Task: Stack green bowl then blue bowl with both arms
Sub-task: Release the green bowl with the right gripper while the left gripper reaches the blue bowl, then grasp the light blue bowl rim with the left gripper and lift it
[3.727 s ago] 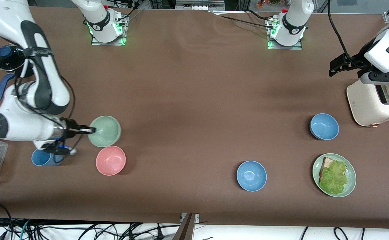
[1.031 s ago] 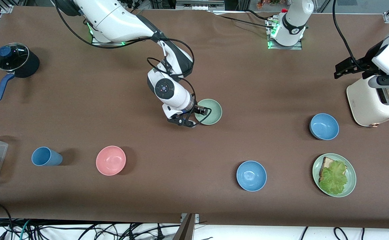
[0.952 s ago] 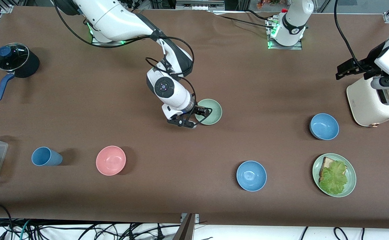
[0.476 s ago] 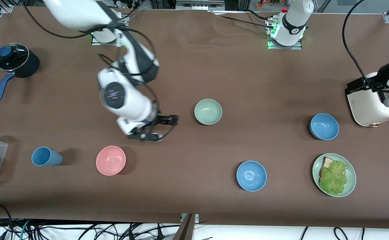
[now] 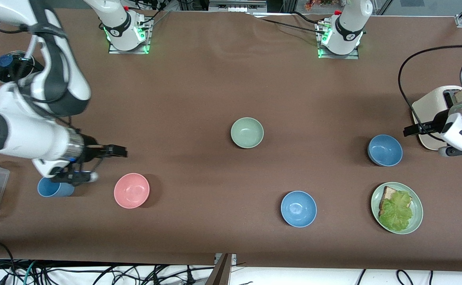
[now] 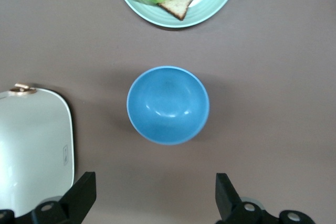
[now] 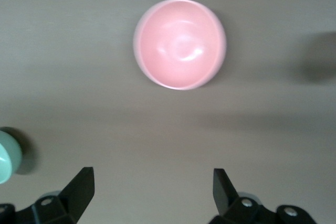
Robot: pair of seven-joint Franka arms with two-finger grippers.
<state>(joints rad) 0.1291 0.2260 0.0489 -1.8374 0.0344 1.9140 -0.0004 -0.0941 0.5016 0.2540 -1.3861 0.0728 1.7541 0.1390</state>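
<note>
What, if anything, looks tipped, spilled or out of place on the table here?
Nothing stands out. The green bowl, pink bowl and both blue bowls sit upright and apart; the lettuce toast stays on its plate.

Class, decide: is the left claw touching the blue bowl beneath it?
Apart. In the left wrist view the open left claw hangs above the blue bowl, with bare table visible between its fingers and the bowl's rim.

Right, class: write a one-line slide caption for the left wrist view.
Open left hand hovers over a blue bowl, between the toaster and the sandwich plate.
</note>
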